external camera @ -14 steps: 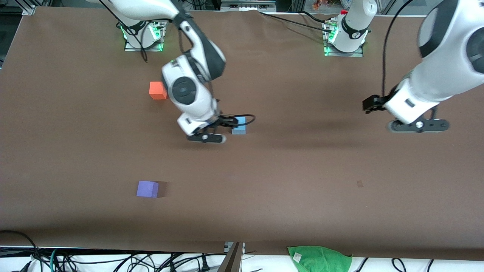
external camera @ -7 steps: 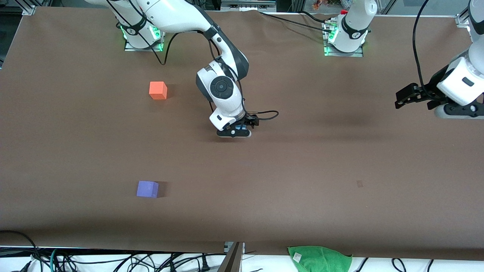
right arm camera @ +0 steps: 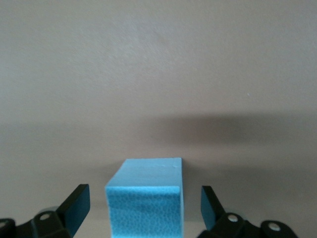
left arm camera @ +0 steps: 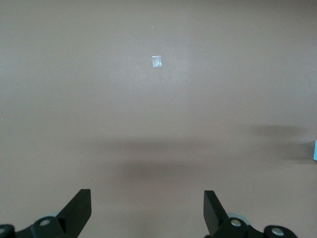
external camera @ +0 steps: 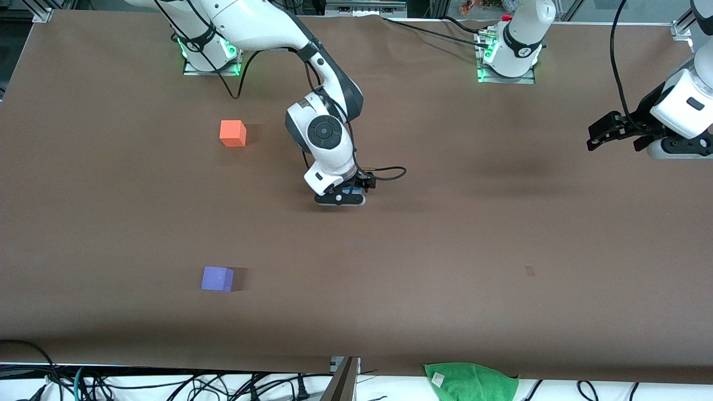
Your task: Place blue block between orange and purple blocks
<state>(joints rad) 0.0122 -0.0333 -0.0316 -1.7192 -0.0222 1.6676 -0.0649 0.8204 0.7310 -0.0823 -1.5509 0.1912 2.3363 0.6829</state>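
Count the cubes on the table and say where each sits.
3. The orange block lies nearest the right arm's base. The purple block lies nearer the front camera. The blue block sits mid-table between the open fingers of the right gripper.

Right arm reached from its base to mid-table, wrist pointing down, right gripper (external camera: pixel 341 198) low over the table with fingers (right arm camera: pixel 74 207) spread apart. Left arm waited raised at its own end, left gripper (external camera: pixel 604 132) fingers (left arm camera: pixel 79 208) spread.

A brown counter (external camera: pixel 445 250) filled the shot, with a crumpled green cloth (external camera: pixel 470 381) and tangled black cables (external camera: pixel 167 384) along its camera-side edge.
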